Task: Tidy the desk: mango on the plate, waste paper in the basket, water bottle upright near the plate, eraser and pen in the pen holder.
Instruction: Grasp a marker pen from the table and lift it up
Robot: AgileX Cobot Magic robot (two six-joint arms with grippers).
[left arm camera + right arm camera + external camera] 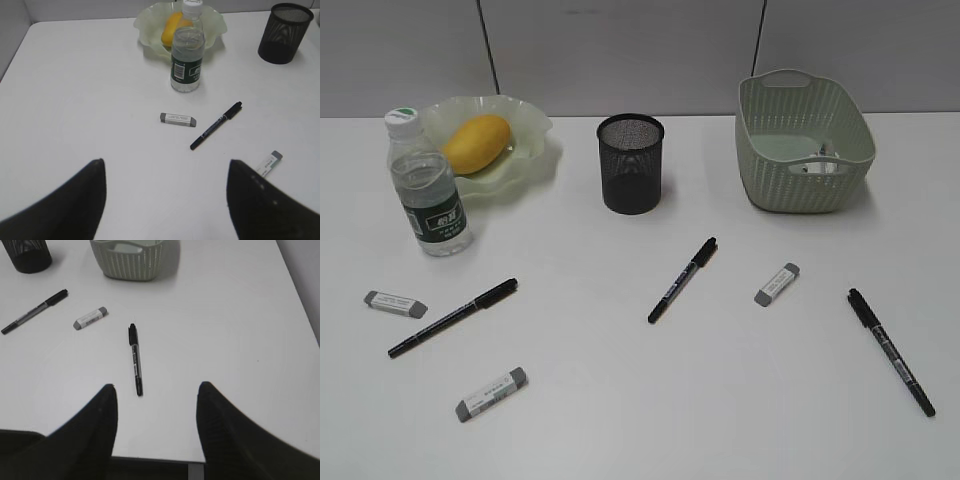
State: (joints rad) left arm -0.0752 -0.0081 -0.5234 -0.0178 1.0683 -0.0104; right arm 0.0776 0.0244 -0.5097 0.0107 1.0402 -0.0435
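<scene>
Three pens, the nearest just ahead of the right gripper, and three erasers lie scattered on the counter, all outside the pen holder. Both grippers, left gripper included, hang wide and empty; a flat pen could roll or skid from closing fingers. The basket wall hides most of its contents, so the waste paper is hard to confirm.

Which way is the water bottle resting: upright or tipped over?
Upright. The water bottle stands on its base on the desk, white cap on top, beside the plate.
</scene>
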